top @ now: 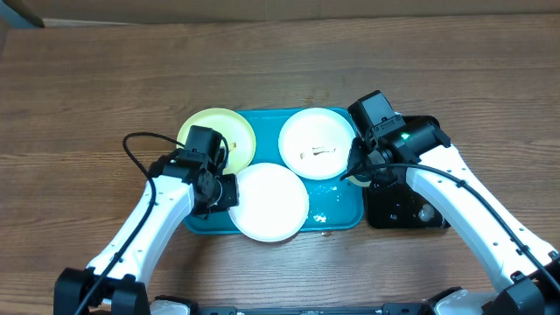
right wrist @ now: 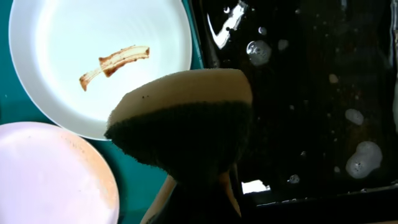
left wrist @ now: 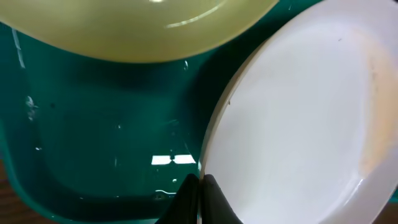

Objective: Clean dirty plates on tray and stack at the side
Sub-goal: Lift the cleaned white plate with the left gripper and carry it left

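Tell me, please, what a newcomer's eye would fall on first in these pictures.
A teal tray mid-table holds two plates: a yellow-green plate back left and a white plate with a brown smear back right; a front white plate is held above it. The right gripper holds a sponge beside the smeared one; the left gripper pinches the front plate's rim.

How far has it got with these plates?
Early. Nothing is stacked: the yellow-green plate and the far white one sit on the tray; the near white one is held above it. The right gripper holds a sponge; the left gripper pinches the near white plate. The far white plate shows a brown smear.
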Controlling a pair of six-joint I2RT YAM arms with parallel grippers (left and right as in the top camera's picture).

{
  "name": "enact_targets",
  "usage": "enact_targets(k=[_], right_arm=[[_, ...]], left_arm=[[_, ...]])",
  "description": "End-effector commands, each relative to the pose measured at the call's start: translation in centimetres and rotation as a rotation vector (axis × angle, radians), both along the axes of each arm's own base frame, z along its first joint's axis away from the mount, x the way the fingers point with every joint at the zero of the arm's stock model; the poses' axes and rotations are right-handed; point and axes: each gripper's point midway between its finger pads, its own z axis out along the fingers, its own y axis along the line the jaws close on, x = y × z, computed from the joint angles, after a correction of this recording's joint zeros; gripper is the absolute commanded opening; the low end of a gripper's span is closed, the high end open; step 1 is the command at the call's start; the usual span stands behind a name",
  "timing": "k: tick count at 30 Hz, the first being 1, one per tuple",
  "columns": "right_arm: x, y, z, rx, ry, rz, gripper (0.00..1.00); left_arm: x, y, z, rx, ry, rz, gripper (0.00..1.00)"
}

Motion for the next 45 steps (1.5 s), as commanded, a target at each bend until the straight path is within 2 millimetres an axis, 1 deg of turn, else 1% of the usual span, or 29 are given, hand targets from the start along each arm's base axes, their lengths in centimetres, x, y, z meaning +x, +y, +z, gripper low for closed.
enact_targets(k=[1,4,7,11,15,19,20,23,28,32,38,45], right_arm=[[1.1,-1.3,1.6,-0.004,-0.058,-0.044,0.04],[1.4,-2.4,1.5,-0.007,-0.054,-0.08,0.04],[1.7,-3.5,1.5,-0.012,-0.054,-0.09,0.04],[2.1,-5.0,1.5,-0.023,-0.053,-0.106,0.04],[2.5,-6.4,1.5,-0.027,-0.052,-0.141,0.04],[2.6,-7.6,1.5,-0.029,-0.048,-0.176,0.04],[2.6,-7.7,1.4,-0.03,-0.047,-0.177,0.04],[2.6,-7.9,1.4,-0.03,-0.046,-0.181,0.04],[2.6,-7.9,1.4,-0.031,-0.045,-0.181,0.04],[2.6,-7.9,1.4,-0.031,-0.045,-0.181,0.04],[2.6,-7.9,1.4,-0.03,-0.045,-0.181,0.04],[2.5,-7.9,1.4,-0.032,-0.039,-0.182,0.04]], left_arm=[[2.8,0.6,4.4,0.048,-0.173,-0.012,0.04],[3.4,1.1,6.3,0.085,-0.245,-0.045,0.04],[3.6,1.8,7.2,0.151,-0.29,-0.077,0.04],[3.8,2.1,8.0,0.249,-0.334,-0.126,0.04],[4.5,1.6,9.2,0.337,-0.394,-0.172,0.04],[5.2,1.2,11.0,0.452,-0.469,-0.202,0.04],[5.4,1.0,11.5,0.473,-0.488,-0.212,0.04],[5.8,-0.6,12.4,0.516,-0.548,-0.295,0.04],[5.9,-2.9,13.9,0.601,-0.642,-0.384,0.04],[5.8,-4.3,15.2,0.673,-0.71,-0.432,0.04],[5.4,-4.7,16.5,0.769,-0.758,-0.445,0.04],[5.7,-5.4,17.7,0.832,-0.805,-0.488,0.04]])
